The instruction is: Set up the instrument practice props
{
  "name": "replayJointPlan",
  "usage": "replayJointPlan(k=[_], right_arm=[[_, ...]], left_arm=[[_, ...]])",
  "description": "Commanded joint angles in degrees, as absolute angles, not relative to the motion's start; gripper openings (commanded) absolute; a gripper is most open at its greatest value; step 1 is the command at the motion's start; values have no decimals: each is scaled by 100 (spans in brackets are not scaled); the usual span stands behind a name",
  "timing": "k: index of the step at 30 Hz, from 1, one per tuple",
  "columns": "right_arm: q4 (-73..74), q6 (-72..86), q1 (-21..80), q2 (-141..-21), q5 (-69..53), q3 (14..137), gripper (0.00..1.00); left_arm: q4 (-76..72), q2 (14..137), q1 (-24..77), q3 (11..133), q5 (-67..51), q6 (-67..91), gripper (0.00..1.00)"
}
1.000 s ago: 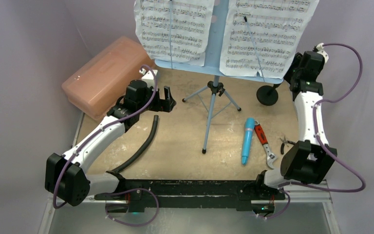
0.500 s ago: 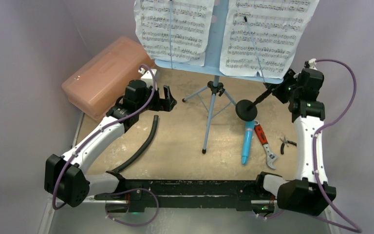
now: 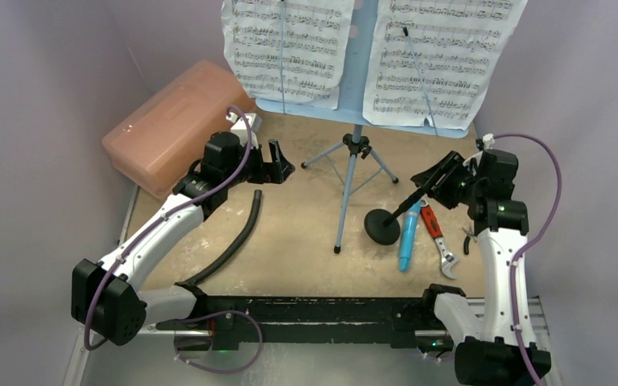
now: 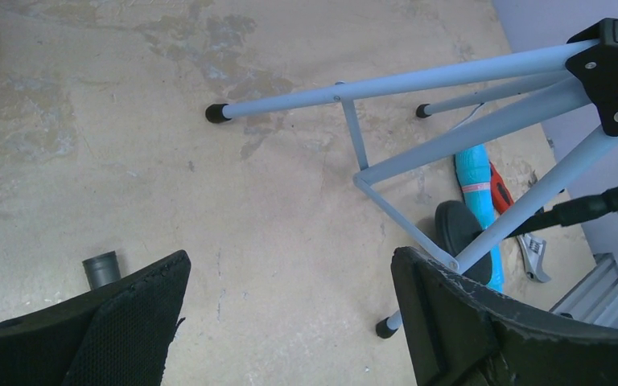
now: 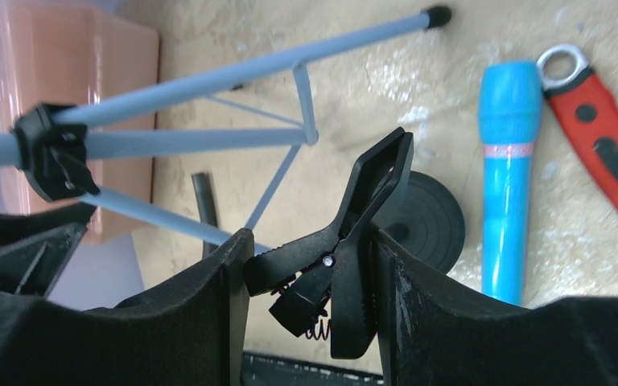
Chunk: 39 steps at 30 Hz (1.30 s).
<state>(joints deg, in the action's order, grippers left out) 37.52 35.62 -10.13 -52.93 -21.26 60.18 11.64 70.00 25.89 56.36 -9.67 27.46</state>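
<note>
The light-blue music stand [image 3: 360,72] rises on its thin tripod [image 3: 352,165] at the back, with two white sheet-music pages [image 3: 288,44] [image 3: 442,56] on it. My right gripper [image 3: 444,181] [image 5: 310,249] is shut on the black spring clip at the top of the short mic stand [image 3: 406,211]. That stand hangs tilted, its round base [image 3: 382,227] [image 5: 426,217] low beside the turquoise microphone [image 3: 409,233] [image 5: 507,161], which lies flat. To the left of the tripod legs [image 4: 418,145] my left gripper [image 3: 278,165] [image 4: 290,273] is open over bare table.
A salmon-pink case [image 3: 173,125] lies at the back left. A curved black hose [image 3: 237,237] [image 4: 100,268] runs along the left front. A red-handled wrench [image 3: 438,241] [image 5: 603,145] and small pliers [image 3: 473,236] lie right of the microphone.
My right arm has carried the mic stand from the back right corner forward and left, tilting it; its base now sits by the microphone. The left gripper has barely shifted.
</note>
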Motion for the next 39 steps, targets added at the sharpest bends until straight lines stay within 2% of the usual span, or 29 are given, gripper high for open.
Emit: replayJointPlan(k=[1, 8, 16, 18, 20, 26, 30, 33, 39], right_arm=[[3694, 3881, -793, -4901, -2699, 5817, 0], [3885, 4120, -99, -4811, -2466, 5702, 0], [4203, 3924, -44, -4754, -2536, 5660, 0], [4169, 3858, -44, -4837, -2756, 5634, 8], [4072, 3827, -44, -4905, -2938, 5581, 21], [3895, 3777, -44, -5089, -3261, 5626, 53], [3842, 3676, -44, -5265, -3498, 5812, 70], [3800, 3640, -49, -5404, -3669, 5907, 76], [3750, 3546, -48, -5542, -3485, 5948, 78]], left_arm=[[975, 6748, 2575, 5647, -1088, 2961, 94], [839, 6562, 2575, 5500, -1435, 3239, 93], [564, 6389, 2758, 5260, -1988, 3494, 92], [446, 6295, 2936, 5152, -1867, 3471, 95], [321, 6198, 3270, 5036, -1619, 3463, 99], [83, 6257, 4074, 4933, -1451, 3460, 99], [84, 6327, 4285, 4912, -1567, 3331, 99], [-187, 6352, 4413, 4966, -1588, 3219, 99], [-343, 6593, 4793, 5234, -1677, 2957, 99]])
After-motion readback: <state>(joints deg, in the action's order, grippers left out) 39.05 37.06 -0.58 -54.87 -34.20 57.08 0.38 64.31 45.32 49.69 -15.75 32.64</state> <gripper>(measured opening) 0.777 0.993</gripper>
